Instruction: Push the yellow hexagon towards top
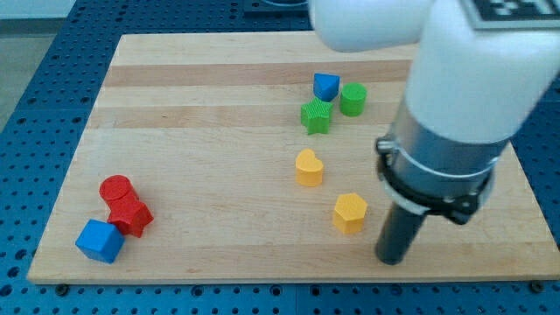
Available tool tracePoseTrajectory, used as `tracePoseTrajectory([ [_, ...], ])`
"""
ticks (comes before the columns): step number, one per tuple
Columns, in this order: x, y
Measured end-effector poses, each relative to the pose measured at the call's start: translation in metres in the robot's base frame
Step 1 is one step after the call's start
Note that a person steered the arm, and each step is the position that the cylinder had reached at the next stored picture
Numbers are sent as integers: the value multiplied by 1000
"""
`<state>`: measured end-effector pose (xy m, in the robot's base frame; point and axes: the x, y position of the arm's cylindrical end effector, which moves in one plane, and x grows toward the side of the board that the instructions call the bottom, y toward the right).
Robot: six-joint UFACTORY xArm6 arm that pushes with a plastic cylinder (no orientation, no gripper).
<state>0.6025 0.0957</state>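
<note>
Pretty clearly a robotics lab bench setup. A pale wooden board (219, 131) sits on a blue perforated table (39, 96), the kind with a regular grid of mounting holes. A bulky white and grey robot arm (464, 96) hangs over the view's right side, with part of a black-and-white marker tag (516, 7) on it. Small coloured toy-like blocks are scattered on the board.
</note>
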Motion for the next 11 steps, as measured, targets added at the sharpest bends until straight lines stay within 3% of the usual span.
tracePoseTrajectory([
  [2,-6,-37],
  [9,-88,2],
  [11,-98,-29],
])
